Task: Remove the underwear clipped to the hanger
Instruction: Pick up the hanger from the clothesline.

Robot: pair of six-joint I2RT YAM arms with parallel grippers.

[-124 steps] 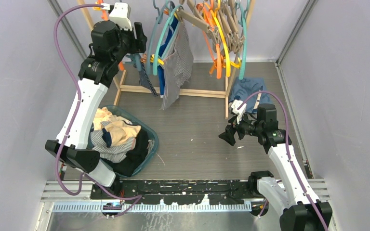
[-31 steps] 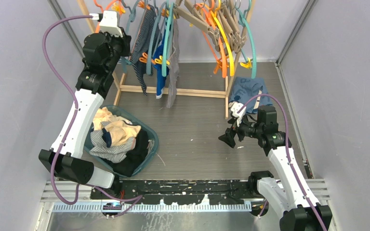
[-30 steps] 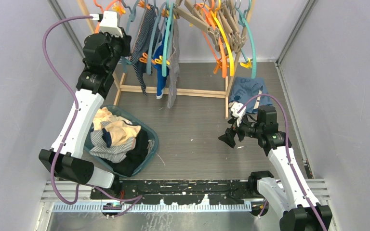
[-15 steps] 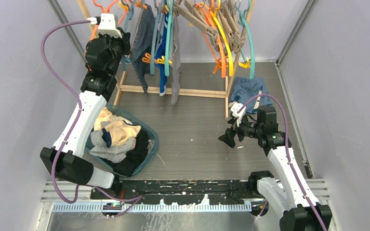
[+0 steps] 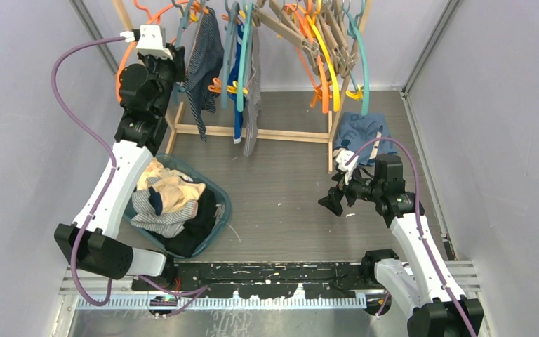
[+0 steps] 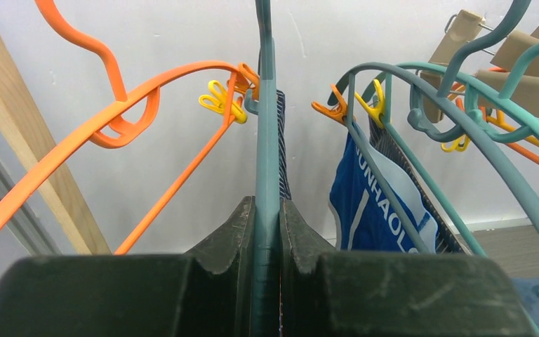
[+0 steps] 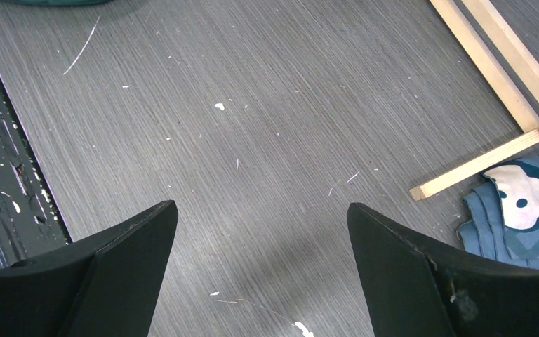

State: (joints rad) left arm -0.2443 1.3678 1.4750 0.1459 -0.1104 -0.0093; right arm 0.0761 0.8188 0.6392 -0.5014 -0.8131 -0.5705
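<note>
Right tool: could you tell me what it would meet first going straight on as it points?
Probably the grey table: the open right tool points down at it, nothing visible between.

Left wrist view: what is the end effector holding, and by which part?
The left end effector pinches a teal hanger by its straight arm. The right end effector holds nothing.

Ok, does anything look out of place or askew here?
Yes: a blue cartoon-face printed garment lies crumpled on the floor beside the right leg of the wooden rack, outside the teal laundry basket. The plastic hangers hang bunched and tilted.
</note>
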